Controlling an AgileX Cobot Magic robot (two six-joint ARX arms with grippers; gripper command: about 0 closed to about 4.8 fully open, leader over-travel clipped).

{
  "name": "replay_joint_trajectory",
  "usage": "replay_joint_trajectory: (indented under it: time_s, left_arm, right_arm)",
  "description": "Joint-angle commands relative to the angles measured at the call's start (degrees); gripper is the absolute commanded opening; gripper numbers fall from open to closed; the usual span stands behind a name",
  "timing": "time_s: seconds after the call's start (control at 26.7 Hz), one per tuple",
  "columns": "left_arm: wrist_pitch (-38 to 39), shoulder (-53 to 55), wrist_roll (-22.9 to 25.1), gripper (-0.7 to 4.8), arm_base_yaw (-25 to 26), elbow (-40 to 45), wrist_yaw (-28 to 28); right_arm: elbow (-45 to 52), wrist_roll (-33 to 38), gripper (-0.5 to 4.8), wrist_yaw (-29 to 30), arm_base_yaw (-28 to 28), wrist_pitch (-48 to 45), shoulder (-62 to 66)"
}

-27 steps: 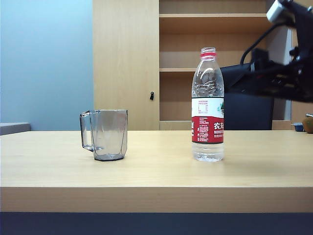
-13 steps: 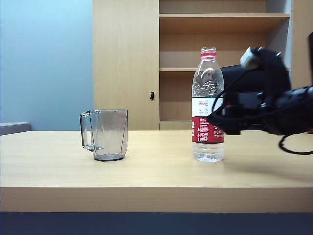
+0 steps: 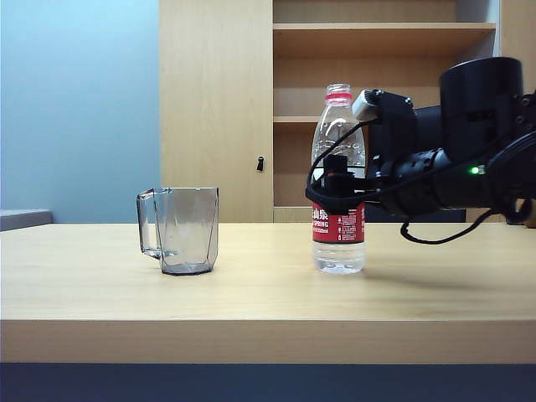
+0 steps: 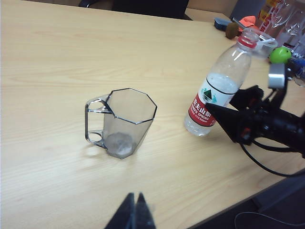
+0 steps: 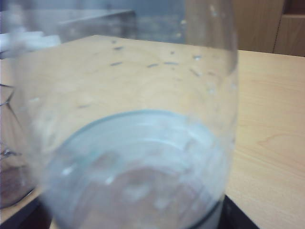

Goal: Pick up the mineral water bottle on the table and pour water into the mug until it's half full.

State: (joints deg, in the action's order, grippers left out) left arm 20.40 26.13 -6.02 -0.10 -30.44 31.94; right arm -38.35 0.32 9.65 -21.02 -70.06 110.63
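This looks like an office or a lab set up in an office room. The table (image 3: 268, 293) is a wide light-wood desk top with a dark base. Behind it stands a matching wood shelf unit (image 3: 381, 109) with open shelves and a cabinet door (image 3: 216, 109) with a small dark lock; beside that is a plain pale blue wall (image 3: 79, 109). A dark office chair (image 4: 147, 6) stands at the table's far side in the left wrist view. At one far corner of the table lies small clutter (image 4: 267, 36): a green ball, orange and blue bits, clear containers.
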Motion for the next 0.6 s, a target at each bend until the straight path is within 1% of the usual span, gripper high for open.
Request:
replay_joint_trajectory:
  time_s: [0.04, 0.19, 0.22, 0.26, 0.3, 0.41, 0.45, 0.49, 0.56, 0.6]
  left_arm:
    - [-0.7, 0.0, 0.1, -0.06, 0.0, -0.3, 0.3]
    - [-0.7, 0.0, 0.0, -0.06, 0.0, -0.3, 0.4]
    - [-0.7, 0.0, 0.0, -0.06, 0.0, -0.3, 0.4]
    - [-0.7, 0.0, 0.0, -0.06, 0.0, -0.3, 0.4]
    - [-0.7, 0.0, 0.0, -0.06, 0.0, -0.3, 0.4]
    - [-0.7, 0.0, 0.0, -0.06, 0.0, -0.3, 0.4]
    - [-0.7, 0.0, 0.0, -0.06, 0.0, -0.3, 0.4]
    - [-0.7, 0.0, 0.0, -0.06, 0.0, -0.3, 0.4]
    - [-0.7, -0.1, 0.0, -0.06, 0.0, -0.3, 0.4]
    - [-0.7, -0.1, 0.0, -0.06, 0.0, -0.3, 0.4]
  right_arm:
    - [-1.8, 0.0, 4.79, 0.3, -0.1, 0.1, 1.2]
    - [-4.0, 0.0, 4.79, 0.3, -0.1, 0.9, 3.1]
    - [-4.3, 0.0, 4.42, 0.4, -0.1, 1.5, 3.3]
    - [-4.7, 0.0, 3.79, 0.5, -0.1, 2.1, 3.3]
    - [-4.9, 0.0, 3.40, 0.5, -0.1, 2.4, 3.3]
    - [-5.8, 0.0, 3.33, 0.5, -0.1, 2.4, 3.3]
    - [-6.1, 0.0, 3.22, 0.5, -0.1, 2.5, 3.3]
    - [-6.6, 0.0, 2.90, 0.6, -0.1, 2.6, 3.3]
    - [-7.7, -0.2, 2.51, 1.1, -0.1, 2.7, 3.1]
    - [-8.5, -0.5, 2.51, 2.1, -0.1, 3.8, 2.6]
